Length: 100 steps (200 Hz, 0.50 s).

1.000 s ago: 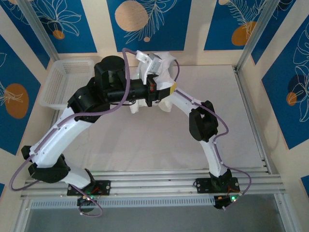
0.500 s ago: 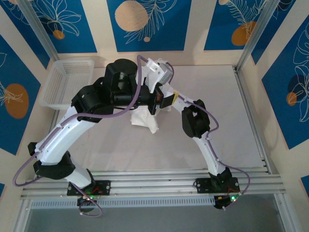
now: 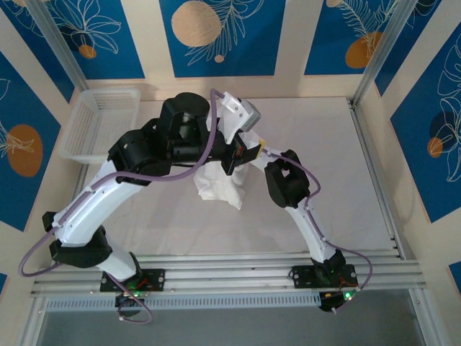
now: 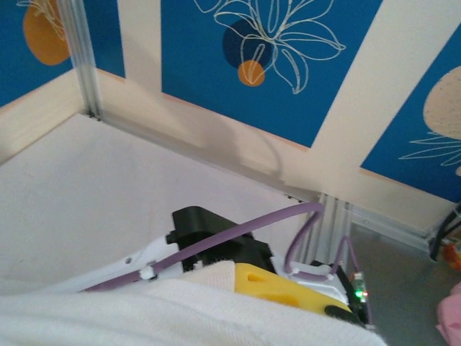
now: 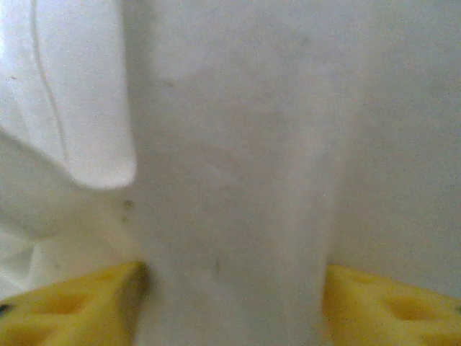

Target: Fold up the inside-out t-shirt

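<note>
The inside-out t-shirt (image 3: 220,186) is a bunched white bundle hanging from the grippers at the table's middle, its lower end on the table top. My left gripper (image 3: 232,153) reaches in from the left and is shut on the cloth. In the left wrist view the t-shirt (image 4: 144,317) lies across the bottom and over a yellow finger (image 4: 288,287). My right gripper (image 3: 243,163) sits close beside the left one. In the right wrist view the right gripper (image 5: 234,303) has its yellow fingers (image 5: 72,303) wide apart, with a band of the t-shirt (image 5: 230,180) between them.
A white mesh basket (image 3: 101,119) stands at the back left. The pale table top (image 3: 324,158) stretches to the right, bounded by a metal rail (image 3: 374,180). The right arm's black elbow (image 3: 288,180) is bent just right of the bundle.
Both grippers came nearer and lower with the shirt, whose bundle now hangs down onto the table. The right gripper's fingers went from shut to apart.
</note>
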### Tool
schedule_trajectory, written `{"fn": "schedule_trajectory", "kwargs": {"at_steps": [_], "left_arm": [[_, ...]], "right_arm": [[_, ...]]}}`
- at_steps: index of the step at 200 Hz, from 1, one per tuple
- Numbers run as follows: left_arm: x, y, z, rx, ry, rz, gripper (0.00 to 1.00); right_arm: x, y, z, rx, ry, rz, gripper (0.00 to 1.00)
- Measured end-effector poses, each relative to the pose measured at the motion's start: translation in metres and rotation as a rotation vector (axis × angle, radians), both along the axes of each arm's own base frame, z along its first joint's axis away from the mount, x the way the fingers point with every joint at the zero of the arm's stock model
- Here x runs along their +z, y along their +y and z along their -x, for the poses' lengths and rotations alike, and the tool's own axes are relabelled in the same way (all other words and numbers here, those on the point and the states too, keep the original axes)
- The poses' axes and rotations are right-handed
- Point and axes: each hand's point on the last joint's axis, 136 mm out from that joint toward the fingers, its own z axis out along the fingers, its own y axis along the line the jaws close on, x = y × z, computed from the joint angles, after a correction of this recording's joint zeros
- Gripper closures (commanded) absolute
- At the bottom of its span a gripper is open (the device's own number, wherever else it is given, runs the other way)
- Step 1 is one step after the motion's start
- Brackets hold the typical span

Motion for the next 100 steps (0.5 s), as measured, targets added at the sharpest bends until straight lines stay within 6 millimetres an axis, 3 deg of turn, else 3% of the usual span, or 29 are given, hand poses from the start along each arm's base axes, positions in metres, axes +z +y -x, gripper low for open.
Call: {"fn": "schedule_trajectory", "kwargs": {"at_steps": [14, 58, 80, 100], "left_arm": [[-0.004, 0.003, -0.007, 0.048, -0.019, -0.011, 1.00], [-0.002, 0.028, -0.052, 0.313, -0.097, -0.036, 1.00], [-0.001, 0.062, -0.096, 0.491, -0.091, -0.039, 1.00], [-0.007, 0.106, -0.143, 0.664, -0.051, -0.039, 1.00]], "right_arm": [[0.001, 0.002, 0.004, -0.001, 0.016, -0.039, 1.00], [0.005, 0.004, 0.038, 0.030, 0.061, -0.151, 1.00], [0.017, -0.002, 0.077, 0.061, 0.073, -0.192, 1.00], [0.049, -0.001, 0.112, 0.111, 0.021, -0.264, 1.00]]}}
